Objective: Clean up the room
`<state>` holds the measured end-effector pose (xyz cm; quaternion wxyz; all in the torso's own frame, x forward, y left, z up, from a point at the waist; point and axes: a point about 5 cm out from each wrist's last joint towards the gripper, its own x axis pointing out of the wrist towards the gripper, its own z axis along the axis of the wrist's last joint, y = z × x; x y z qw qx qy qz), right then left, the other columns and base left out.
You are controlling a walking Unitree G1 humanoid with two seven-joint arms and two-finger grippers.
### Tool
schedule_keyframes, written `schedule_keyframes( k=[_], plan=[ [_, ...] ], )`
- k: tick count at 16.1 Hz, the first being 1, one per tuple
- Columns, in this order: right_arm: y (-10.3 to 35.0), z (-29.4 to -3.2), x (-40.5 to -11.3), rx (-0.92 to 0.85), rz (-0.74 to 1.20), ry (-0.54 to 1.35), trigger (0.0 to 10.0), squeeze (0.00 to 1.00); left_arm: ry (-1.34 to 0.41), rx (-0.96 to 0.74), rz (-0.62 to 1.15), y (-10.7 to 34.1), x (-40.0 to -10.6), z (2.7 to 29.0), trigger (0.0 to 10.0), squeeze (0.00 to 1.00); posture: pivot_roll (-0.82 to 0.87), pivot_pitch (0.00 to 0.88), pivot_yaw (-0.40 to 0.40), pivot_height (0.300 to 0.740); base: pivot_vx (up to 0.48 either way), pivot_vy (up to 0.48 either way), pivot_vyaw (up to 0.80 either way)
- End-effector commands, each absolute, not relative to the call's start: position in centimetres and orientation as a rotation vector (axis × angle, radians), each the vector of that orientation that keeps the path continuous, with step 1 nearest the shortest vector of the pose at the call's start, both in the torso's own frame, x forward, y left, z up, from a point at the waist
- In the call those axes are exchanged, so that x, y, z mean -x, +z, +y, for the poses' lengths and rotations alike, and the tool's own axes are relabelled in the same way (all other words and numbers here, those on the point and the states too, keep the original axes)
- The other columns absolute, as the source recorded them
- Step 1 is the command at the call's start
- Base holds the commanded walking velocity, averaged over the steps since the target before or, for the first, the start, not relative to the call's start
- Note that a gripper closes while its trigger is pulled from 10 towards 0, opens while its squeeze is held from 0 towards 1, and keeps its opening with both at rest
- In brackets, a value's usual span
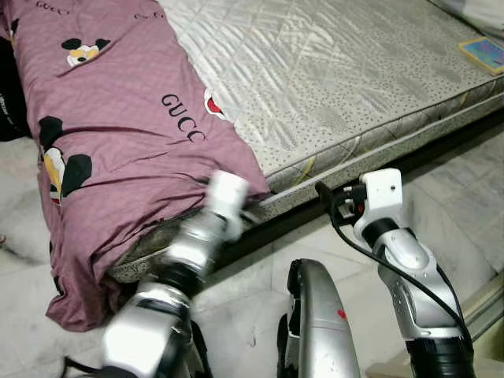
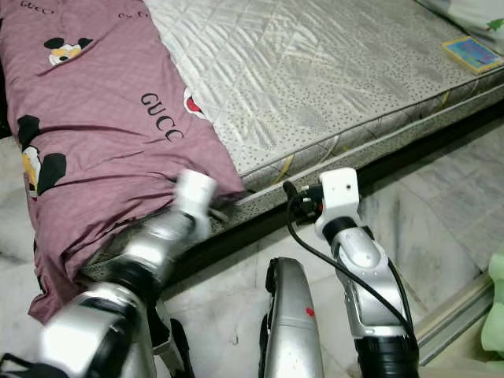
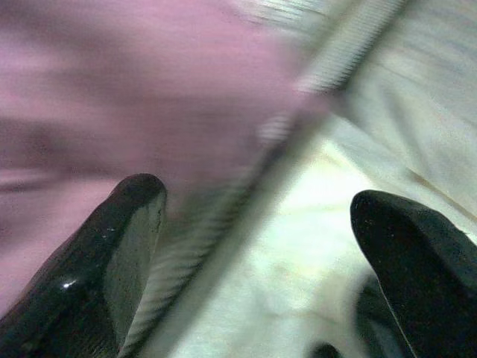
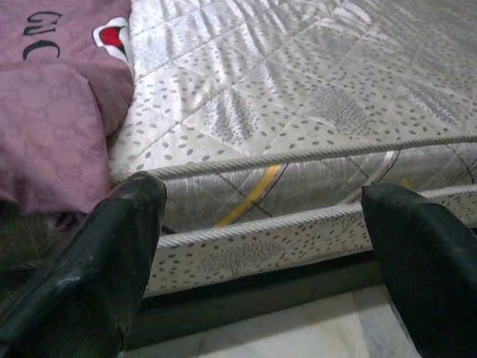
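Both arms reach toward the bed edge. Left gripper, fingers spread wide with nothing between them, is blurred, right at the purple bedsheet hanging over the mattress corner at 10 o'clock. Right gripper gapes open too, facing the mattress side. Small book far off at 2 o'clock.

Mattress top bare right of the purple sheet, book at far right edge. Sheet overhangs near-left corner. Bare floor along the bed's near side.
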<state>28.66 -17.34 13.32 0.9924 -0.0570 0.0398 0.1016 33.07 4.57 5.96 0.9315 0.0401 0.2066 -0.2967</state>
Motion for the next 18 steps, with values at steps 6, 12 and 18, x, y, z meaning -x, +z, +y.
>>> schedule_keyframes(
  k=[6, 12, 18],
  plan=[
    [13.1, -17.3, -29.6, 0.104, 0.077, 0.168, 10.0, 0.00, -0.761, -0.210, 0.016, 11.0, -33.0, 1.5, 10.0, 0.00, -0.21, 0.133, -0.038, 0.538, 0.000, 0.000, 0.00],
    [13.2, -17.6, -28.9, 0.085, 0.055, 0.130, 10.0, 0.00, -0.180, -0.044, -0.116, 16.1, -37.3, 10.8, 10.0, 0.00, -0.21, 0.152, -0.024, 0.538, 0.000, 0.000, 0.00],
    [12.6, -19.9, -25.1, 0.090, 0.128, 0.063, 10.0, 0.00, 0.064, -0.062, 0.231, 12.3, -38.4, 18.4, 10.0, 0.00, -0.27, 0.260, -0.002, 0.538, 0.000, 0.000, 0.00]
  ],
)
